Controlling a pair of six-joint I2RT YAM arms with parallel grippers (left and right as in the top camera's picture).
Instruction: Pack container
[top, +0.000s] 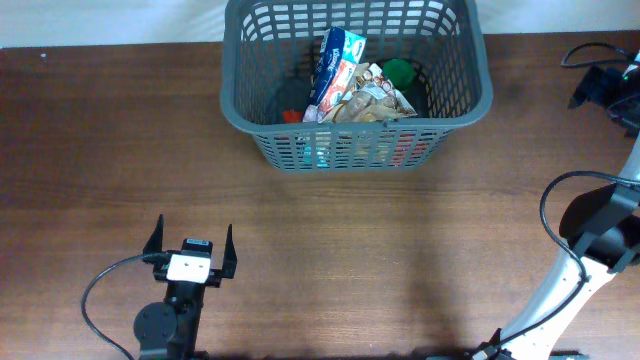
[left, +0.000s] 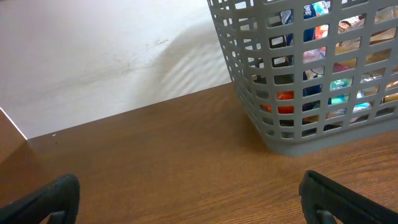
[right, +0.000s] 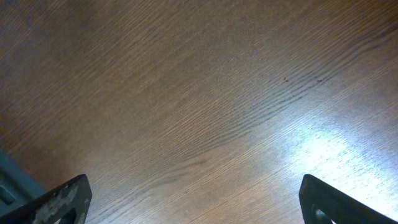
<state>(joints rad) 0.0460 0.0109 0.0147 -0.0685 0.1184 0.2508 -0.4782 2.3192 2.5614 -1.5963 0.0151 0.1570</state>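
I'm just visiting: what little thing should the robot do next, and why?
Probably nothing more than parking both arms at rest; the packing looks finished. The container already holds several things, among them a blue-and-white packet. No loose item shows on the table in any view. The left gripper and right gripper are both open and empty.

a dark brown, wood-grain table (top: 300, 250) is seen, with a white surface (left: 93, 56) beyond its far edge. a blue and white packet (top: 335, 60) is laid against a crumpled beige snack bag (top: 375, 98). a green item (top: 401, 70) is tucked just behind the bag.
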